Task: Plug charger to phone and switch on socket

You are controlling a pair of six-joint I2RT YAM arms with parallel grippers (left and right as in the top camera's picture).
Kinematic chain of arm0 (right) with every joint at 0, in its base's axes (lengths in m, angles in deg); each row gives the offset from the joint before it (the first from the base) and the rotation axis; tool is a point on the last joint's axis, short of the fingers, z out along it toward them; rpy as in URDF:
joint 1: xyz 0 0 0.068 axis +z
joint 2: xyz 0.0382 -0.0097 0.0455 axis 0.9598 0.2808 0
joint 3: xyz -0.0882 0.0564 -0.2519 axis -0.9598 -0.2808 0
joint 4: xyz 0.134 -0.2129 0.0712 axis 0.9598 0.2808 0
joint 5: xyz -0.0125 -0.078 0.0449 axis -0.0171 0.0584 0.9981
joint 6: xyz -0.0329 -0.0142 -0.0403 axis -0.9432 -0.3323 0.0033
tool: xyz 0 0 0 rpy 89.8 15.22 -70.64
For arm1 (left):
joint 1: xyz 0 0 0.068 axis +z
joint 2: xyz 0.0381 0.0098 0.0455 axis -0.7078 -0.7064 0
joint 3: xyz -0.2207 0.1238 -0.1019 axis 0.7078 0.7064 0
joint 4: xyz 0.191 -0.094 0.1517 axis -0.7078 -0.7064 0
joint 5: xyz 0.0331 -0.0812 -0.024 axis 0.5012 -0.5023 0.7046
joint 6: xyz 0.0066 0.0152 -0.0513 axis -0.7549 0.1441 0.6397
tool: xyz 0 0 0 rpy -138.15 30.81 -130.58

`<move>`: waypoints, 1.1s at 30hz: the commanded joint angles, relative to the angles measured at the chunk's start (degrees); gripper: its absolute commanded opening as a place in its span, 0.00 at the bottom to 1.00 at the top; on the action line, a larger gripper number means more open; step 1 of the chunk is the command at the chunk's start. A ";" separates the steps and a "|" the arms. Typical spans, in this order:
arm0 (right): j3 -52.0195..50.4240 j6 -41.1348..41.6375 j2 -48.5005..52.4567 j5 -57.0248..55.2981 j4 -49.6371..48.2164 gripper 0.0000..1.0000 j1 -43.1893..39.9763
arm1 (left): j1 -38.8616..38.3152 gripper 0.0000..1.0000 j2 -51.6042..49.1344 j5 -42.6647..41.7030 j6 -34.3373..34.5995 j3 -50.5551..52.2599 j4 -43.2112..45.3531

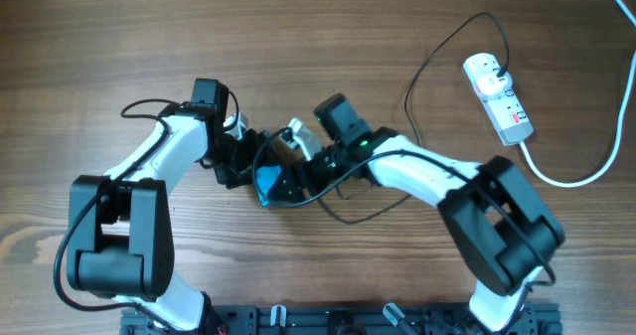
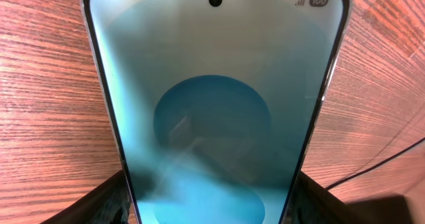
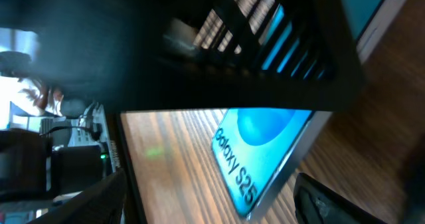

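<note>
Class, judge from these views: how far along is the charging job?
Done: charger looks plugged into the socket. In hand: left gripper holds the phone, right gripper open at its edge. Left: connector into phone, then the socket switch, far from both arms.

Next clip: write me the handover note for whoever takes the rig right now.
Left gripper: shut on the phone, mid-table.
Right gripper: open beside the phone's edge, nothing seen in it.
Charger: runs from the socket toward the arms; its tip is hidden.
Done: phone gripped.
To do: connector into phone, switch socket on; switch state unreadable.
</note>
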 commanded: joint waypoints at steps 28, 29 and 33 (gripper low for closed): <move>0.74 23.21 4.85 -1.03 -12.76 0.04 1.44 | 0.68 1.00 3.04 -1.84 -1.36 -0.20 1.77; 0.74 23.19 4.85 0.85 -13.44 0.04 0.94 | 1.36 1.00 5.25 -2.12 -1.36 -0.20 1.90; 0.74 24.76 2.05 12.33 -18.16 0.04 -3.13 | 5.33 1.00 18.82 -9.51 -1.38 -0.17 3.56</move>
